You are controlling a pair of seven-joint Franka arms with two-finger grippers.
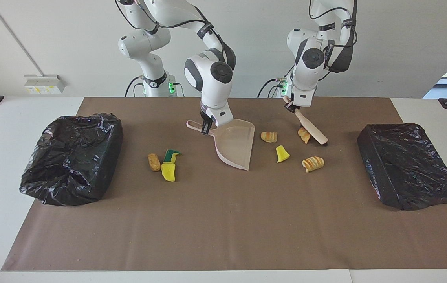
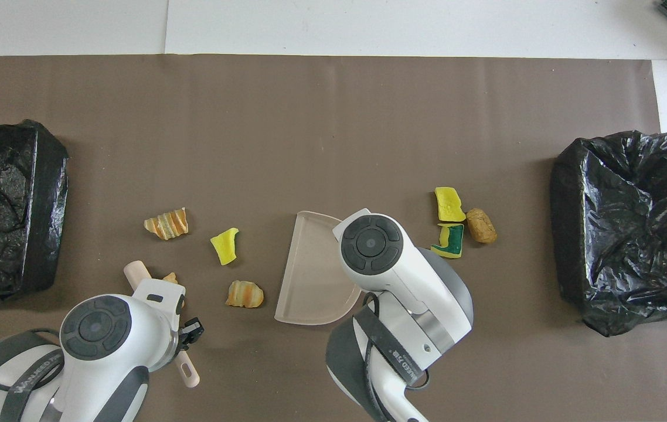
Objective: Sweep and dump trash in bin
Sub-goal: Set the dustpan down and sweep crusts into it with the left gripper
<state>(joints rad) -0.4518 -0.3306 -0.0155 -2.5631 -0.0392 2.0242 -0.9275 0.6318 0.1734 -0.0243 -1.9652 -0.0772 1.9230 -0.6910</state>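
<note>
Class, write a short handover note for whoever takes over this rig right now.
Right gripper: shut on the pale pink plastic dustpan, lip on the brown mat.
Left gripper: shut on the beige hand brush, head down beside one pastry lump.
Seven trash bits on the mat: four brush-side, three at the pan's other flank.
Done: tools gripped.
Left: sweep, dump in black-lined bin.

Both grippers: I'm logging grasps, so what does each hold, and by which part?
Right gripper holds the pink dustpan by its handle. Left gripper holds the beige hand brush by its handle end.
</note>
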